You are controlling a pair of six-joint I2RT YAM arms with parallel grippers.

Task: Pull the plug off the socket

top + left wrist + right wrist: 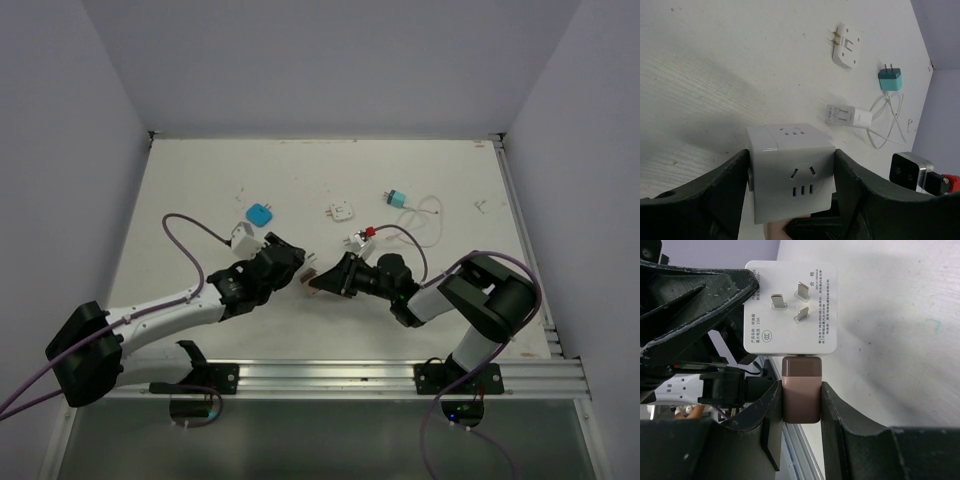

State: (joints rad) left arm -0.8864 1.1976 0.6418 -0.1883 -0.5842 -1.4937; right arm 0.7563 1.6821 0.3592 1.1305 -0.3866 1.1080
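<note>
Right wrist view: the right gripper (800, 395) has its two dark fingers pressed against the sides of the brown plug (801, 375), pinching it. The plug's upper end meets one side of the white socket (790, 307), seated there with no gap showing. The face of the socket turned toward this camera carries three short metal prongs and small printed text.

From the left wrist, the left gripper (790, 165) clamps the same cube from both sides, its fingers flat against opposite faces (the two faces seen here each show dark slots).

In the top external view the two grippers meet tip to tip over the near middle of the table (200, 190), with the socket and plug mostly hidden between them; whether the cube touches the tabletop cannot be told.

Farther back on the table lie a blue block (260, 214), a white plug block (846, 46), a teal charger (890, 80) and a white charger (849, 116) with a looped white cable, all well apart from the grippers.
</note>
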